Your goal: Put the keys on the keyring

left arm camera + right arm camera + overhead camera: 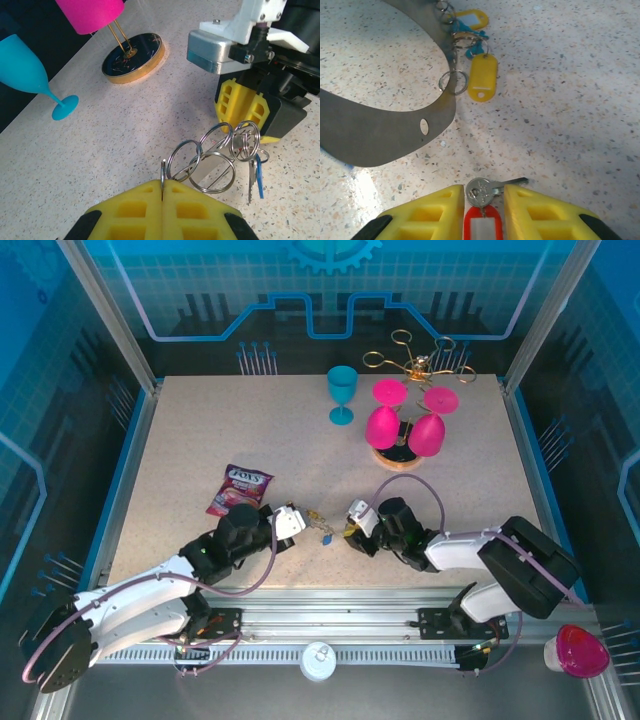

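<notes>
Left gripper (pixel 162 196) clamps the keyring (pixel 380 135), a thin grey band, while the right gripper (pixel 484 201) reaches to pinch the red-tagged key (pixel 480 192) by its head, apart from the band. Likely trouble: the key swivelling in that slim hold, or snagging the hanging split rings (pixel 220 150).

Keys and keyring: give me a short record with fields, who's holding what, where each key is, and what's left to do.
left gripper: shut on one ring of the keyring, a cluster of silver split rings
right gripper: part open around the red-tagged key
blue-tagged key: hanging from the ring cluster
yellow tags: two, hanging with the rings
left to do: red-tagged key is apart from the rings, not yet threaded on
</notes>
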`<state>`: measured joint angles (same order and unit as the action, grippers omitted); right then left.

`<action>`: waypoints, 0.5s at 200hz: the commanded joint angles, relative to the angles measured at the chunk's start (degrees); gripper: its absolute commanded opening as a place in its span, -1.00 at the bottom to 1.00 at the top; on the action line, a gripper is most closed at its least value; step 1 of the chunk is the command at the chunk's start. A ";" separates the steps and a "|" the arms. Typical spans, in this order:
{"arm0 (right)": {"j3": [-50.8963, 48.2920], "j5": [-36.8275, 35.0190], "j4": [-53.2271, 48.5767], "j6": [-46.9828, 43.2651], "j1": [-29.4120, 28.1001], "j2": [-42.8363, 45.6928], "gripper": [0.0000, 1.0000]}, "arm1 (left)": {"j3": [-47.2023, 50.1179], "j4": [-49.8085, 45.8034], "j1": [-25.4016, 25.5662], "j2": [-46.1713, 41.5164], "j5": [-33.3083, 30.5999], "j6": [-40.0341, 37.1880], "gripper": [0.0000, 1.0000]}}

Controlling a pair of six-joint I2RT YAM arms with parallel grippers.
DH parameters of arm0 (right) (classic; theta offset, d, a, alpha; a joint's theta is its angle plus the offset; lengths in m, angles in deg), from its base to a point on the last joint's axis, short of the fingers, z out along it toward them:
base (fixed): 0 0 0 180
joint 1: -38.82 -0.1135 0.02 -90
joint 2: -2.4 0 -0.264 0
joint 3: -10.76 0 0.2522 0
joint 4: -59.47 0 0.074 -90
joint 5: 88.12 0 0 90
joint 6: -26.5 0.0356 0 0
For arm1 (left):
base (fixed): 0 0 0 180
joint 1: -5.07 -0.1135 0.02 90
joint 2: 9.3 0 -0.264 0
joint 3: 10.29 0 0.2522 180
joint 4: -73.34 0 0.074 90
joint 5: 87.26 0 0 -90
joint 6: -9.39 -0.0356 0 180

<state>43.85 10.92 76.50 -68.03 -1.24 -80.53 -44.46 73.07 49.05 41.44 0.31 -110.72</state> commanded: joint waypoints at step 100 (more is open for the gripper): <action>1.21 2.25 2.75 0.16 1.15 -4.92 -0.48 | 0.48 0.92 -0.32 -1.17 -0.77 0.11 -1.00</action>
<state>43.89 11.47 77.90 -67.44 -0.76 -84.29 -44.46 73.05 49.05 41.20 -0.09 -110.72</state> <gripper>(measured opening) 0.267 0.048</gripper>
